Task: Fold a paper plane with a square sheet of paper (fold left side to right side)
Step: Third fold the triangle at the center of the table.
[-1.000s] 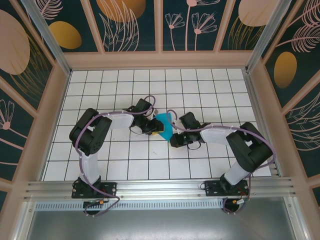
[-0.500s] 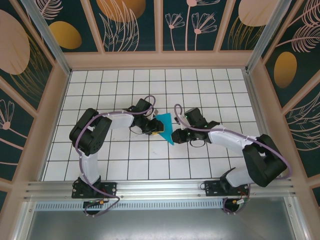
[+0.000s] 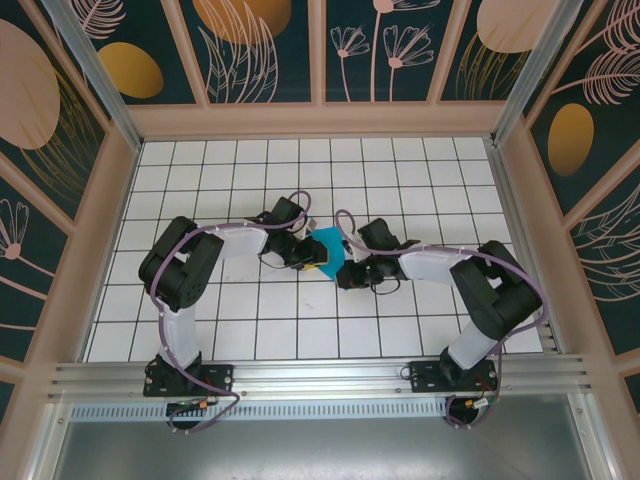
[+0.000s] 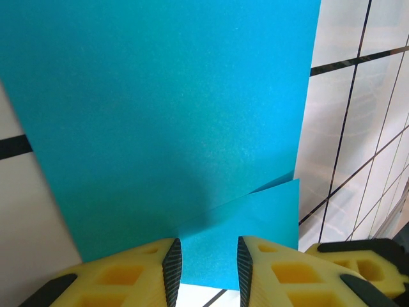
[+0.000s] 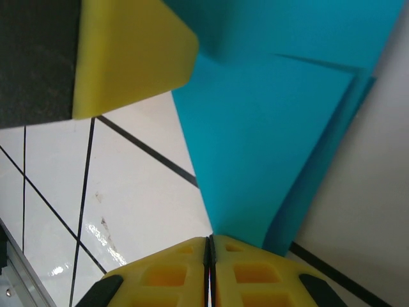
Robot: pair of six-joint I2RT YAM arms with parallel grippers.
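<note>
While the square sheet of paper (image 3: 328,256) is only partly creased, I judge the left-to-right fold to be under way and not yet pressed flat. It lies on the white-tiled bench (image 3: 420,170) with one arm on each side of it. In the left wrist view one smaller flap of the sheet (image 4: 179,115) overlaps the broad layer. That flap's edge runs right into the gap between the left fingers (image 4: 147,252), which stand apart, released, at the sheet's near edge. The sheet (image 5: 268,128) narrows to a layered point on its other side. The right fingers (image 5: 243,262) are nearly closed there, and the point ends at their seam, so I take it they are pinching that corner. Next I would carry the pinched corner across the sheet, with the left fingers pinning the sheet, and line up the edges before creasing.
</note>
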